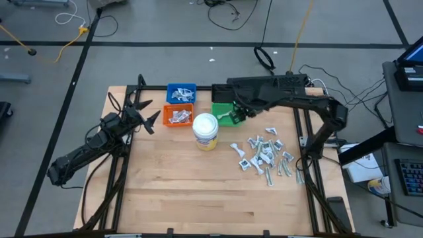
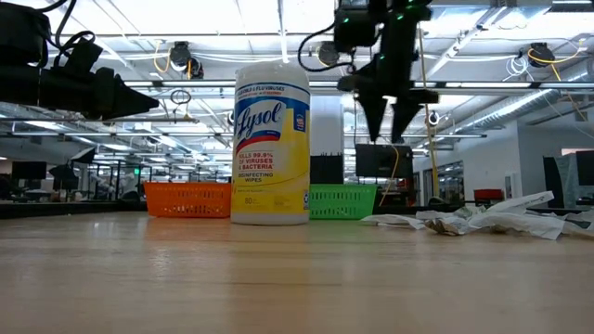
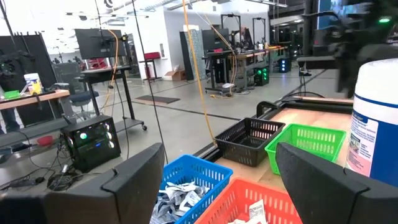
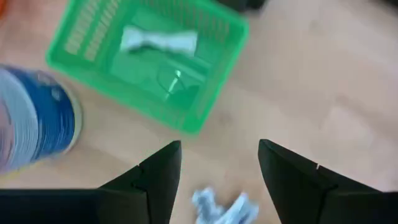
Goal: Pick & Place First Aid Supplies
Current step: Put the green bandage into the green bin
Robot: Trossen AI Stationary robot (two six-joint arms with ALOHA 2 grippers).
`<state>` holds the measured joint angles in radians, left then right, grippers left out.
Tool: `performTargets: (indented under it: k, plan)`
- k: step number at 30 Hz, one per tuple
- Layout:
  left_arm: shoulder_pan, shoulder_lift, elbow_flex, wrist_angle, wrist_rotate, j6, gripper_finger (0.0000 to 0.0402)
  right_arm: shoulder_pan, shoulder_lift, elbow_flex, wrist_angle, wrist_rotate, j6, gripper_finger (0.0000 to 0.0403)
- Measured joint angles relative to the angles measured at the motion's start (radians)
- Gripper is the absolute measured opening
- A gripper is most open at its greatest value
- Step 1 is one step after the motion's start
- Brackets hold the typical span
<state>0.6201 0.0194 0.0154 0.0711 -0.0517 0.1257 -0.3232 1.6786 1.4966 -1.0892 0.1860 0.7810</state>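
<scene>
Many first aid supplies lie loose in a scattered heap at centre right of the high view, on the bare wood of the table, whose near half, the lower part of that frame, holds nothing else. Just left of the heap stands the white-lidded wipes jar, upright; in the low view it fills the middle of the frame and hides whatever sits straight behind it.

Past the jar come the bins. An orange bin touches the jar's upper-left side and holds several packets. A green bin sits to the jar's upper right with one twisted wrapped strip in it. Behind these, a blue bin carries more packets, and a black bin shows beside the green one in the left wrist view.

Over the green bin's right edge hangs the right gripper, its two fingers parted and empty, with a few packets from the heap visible on the wood between its fingers in its own wrist view. Its arm stretches across the upper right of the table from the right rail.

At the left edge, the left gripper points at the orange bin from just beside it, spread wide with nothing between its fingers.

Black frame rails border the table on both sides, and cables trail on the floor beyond the far edge.
</scene>
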Motion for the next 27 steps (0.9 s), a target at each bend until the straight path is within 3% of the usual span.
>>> performTargets:
  k: [6, 13, 21, 27]
  plan:
    - [0.0, 0.0, 0.0, 0.0, 0.0, 0.0, 0.031, 0.155, -0.139, -0.186, -0.007, -0.012, 0.347, 0.0208]
    - [0.0, 0.0, 0.0, 0.0, 0.0, 0.0, 0.031, 0.374, -0.233, -0.342, -0.005, -0.11, 0.687, 0.0208]
    - [0.0, 0.0, 0.0, 0.0, 0.0, 0.0, 0.031, 0.599, -0.26, -0.427, -0.001, -0.221, 0.914, 0.0208]
    - [0.0, 0.0, 0.0, 0.0, 0.0, 0.0, 0.031, 0.694, -0.259, -0.482, 0.052, -0.293, 1.008, 0.0208]
